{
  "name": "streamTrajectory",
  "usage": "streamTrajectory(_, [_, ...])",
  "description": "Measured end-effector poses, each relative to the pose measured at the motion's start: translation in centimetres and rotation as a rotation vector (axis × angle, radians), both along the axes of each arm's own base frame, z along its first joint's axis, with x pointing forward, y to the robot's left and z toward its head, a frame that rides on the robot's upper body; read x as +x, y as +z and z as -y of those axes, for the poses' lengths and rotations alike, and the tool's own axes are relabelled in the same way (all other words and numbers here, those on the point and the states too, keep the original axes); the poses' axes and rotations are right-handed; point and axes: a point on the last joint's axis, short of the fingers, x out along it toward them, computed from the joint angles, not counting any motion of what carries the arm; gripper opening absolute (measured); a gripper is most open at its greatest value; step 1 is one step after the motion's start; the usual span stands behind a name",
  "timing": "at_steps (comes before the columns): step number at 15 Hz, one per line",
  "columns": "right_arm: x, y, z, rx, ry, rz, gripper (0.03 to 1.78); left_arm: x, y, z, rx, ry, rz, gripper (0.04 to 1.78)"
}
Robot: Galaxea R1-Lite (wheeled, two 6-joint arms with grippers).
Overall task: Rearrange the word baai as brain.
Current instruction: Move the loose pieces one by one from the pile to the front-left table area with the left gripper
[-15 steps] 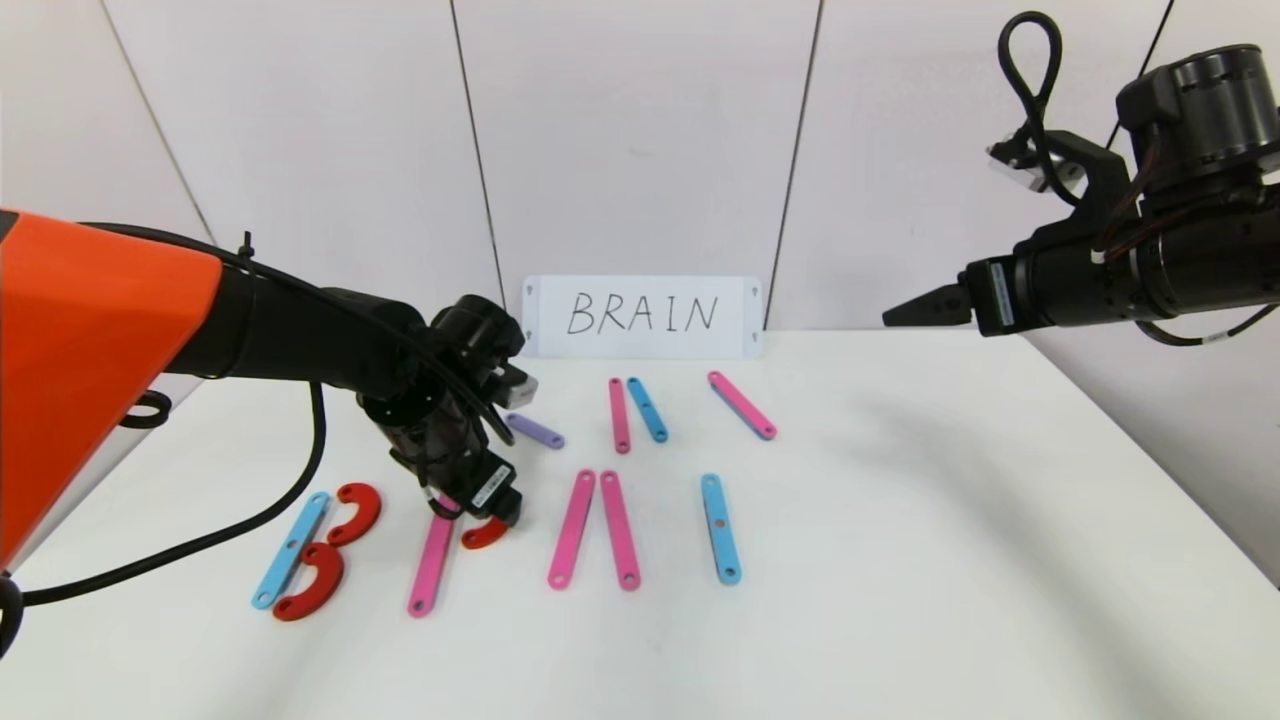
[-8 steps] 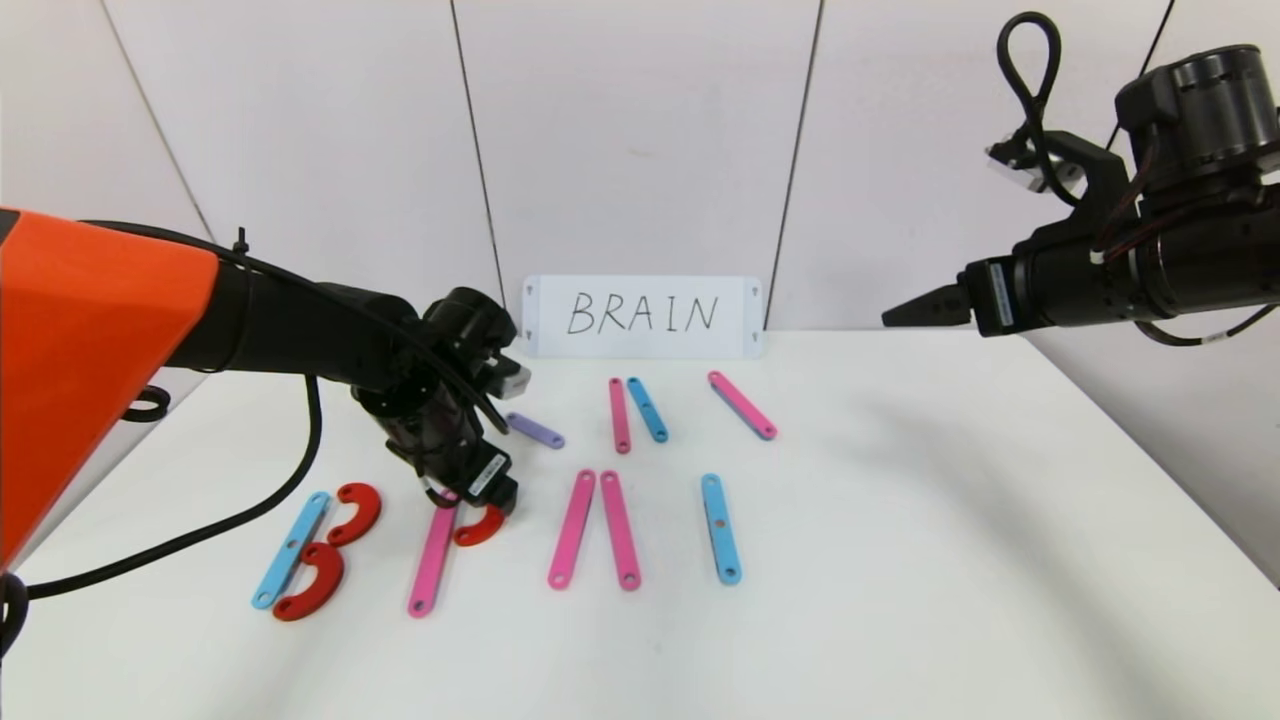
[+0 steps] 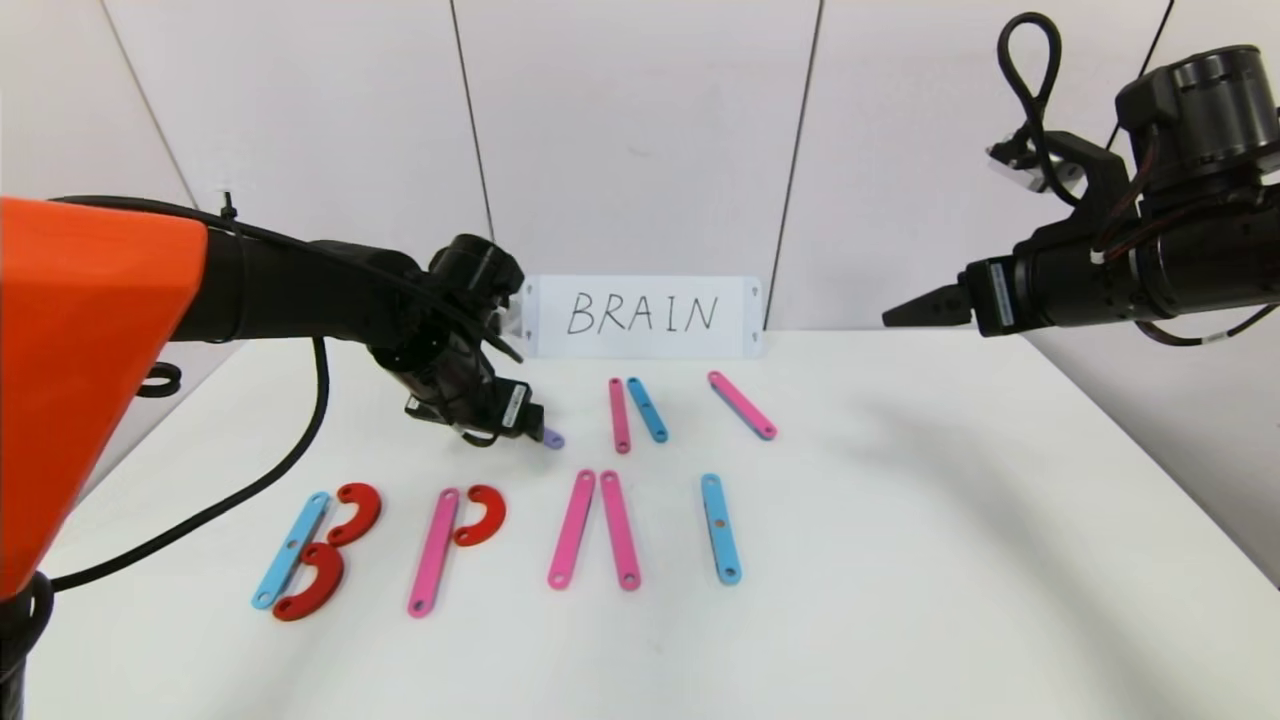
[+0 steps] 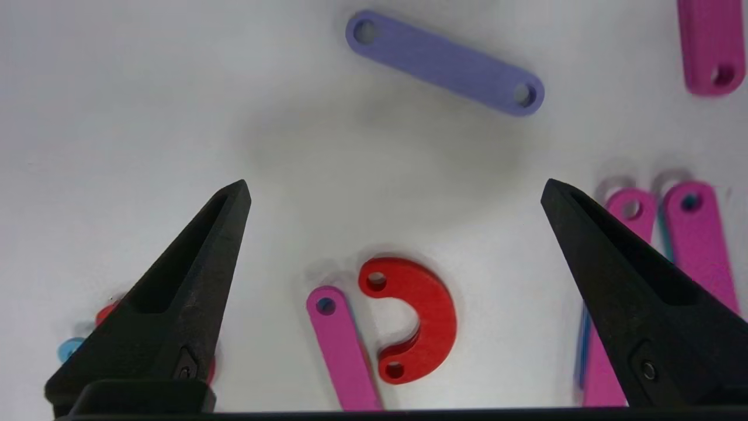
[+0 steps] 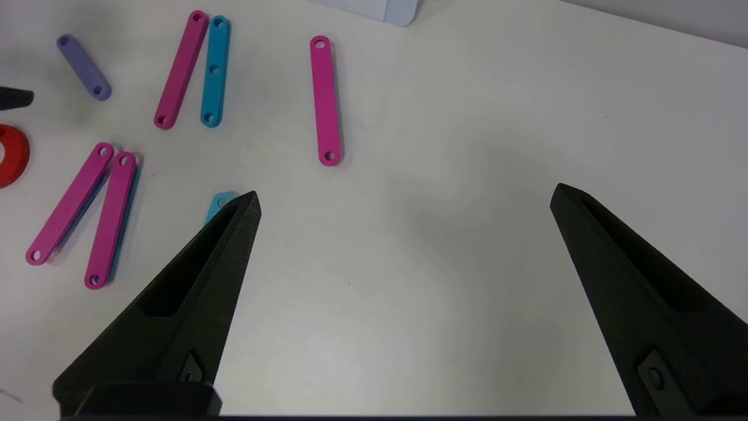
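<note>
The word lies along the table's front. A blue strip with two red curves forms a B. A pink strip with a red curve forms a P shape. Two pink strips lean together, and a blue strip stands alone. My left gripper is open and empty, above the table just behind the P, short of the purple strip. In the left wrist view the purple strip lies beyond the fingertips and the red curve lies between them below. My right gripper is open, raised at the far right.
A white card with BRAIN handwritten stands against the back wall. Behind the word lie spare strips: a pink one, a blue one and a slanted pink one. The table's right half is bare.
My left gripper has let go of the red curve beside the pink strip, risen, and moved back and right toward the purple strip. The right arm has not moved.
</note>
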Motion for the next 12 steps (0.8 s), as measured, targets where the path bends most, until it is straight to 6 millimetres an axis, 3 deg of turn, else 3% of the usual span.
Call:
streamTrajectory(7, [0.1, -0.1, 0.0, -0.001, -0.001, -0.005, 1.74, 2.6, -1.8, 2.5, -0.123, 0.323, 0.038, 1.75])
streamTrajectory(12, [0.1, -0.2, -0.1, -0.001, 0.000, -0.005, 1.74, 3.5, -2.9, 3.2, -0.145, 0.397, 0.035, 1.75])
